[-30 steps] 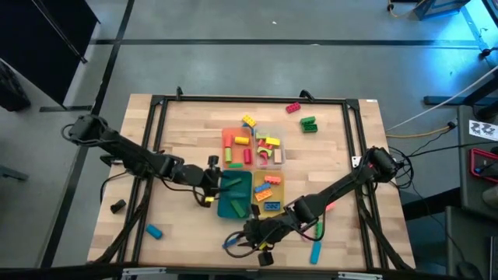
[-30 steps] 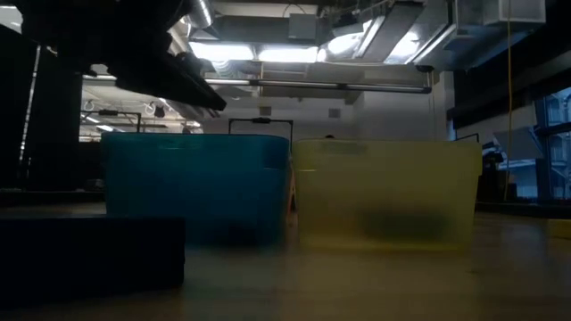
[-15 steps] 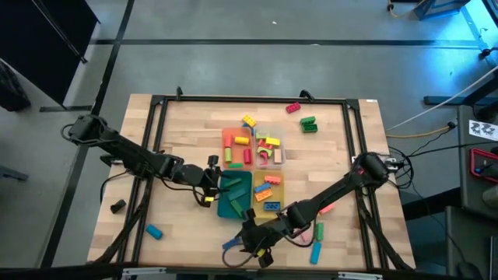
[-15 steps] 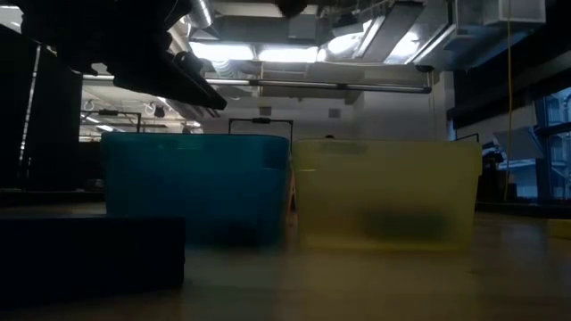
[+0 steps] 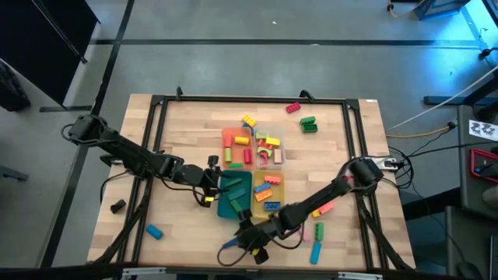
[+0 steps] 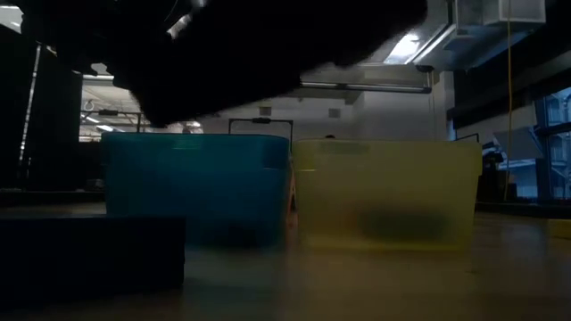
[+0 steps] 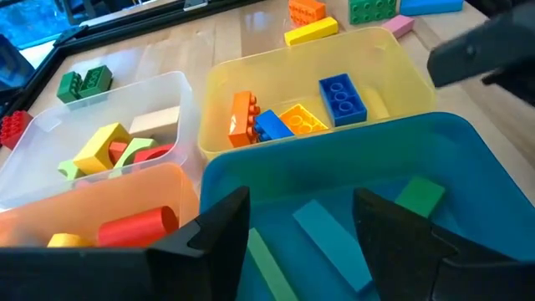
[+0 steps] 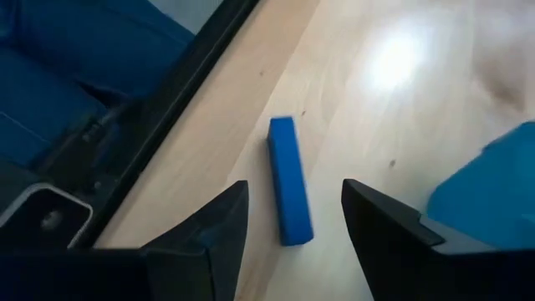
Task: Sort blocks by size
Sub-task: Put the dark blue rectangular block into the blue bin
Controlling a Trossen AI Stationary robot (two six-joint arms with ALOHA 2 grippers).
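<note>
Blue bar (image 8: 290,180) lies on the wood beside the teal tray (image 5: 233,204), now framed by my right gripper (image 8: 288,221), fingers parted and empty after swinging over. Left gripper (image 7: 301,221) hangs open above that tray.

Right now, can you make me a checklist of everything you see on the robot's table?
Surface: wooden table with a black frame.
Job's things: blocks sorted into orange tray, clear tray, teal tray and yellow tray; loose red block, green block and blue bar lie on the wood.
Clutter: small black object on the wood at the table's left side.
Grippers: left gripper open over the teal tray; right gripper open, straddling the blue bar, not gripping.
Cables: run along both arms; more beside the table's right edge.
Surroundings: grey floor, ceiling lights, a person's legs in blue jeans at the table's edge.
</note>
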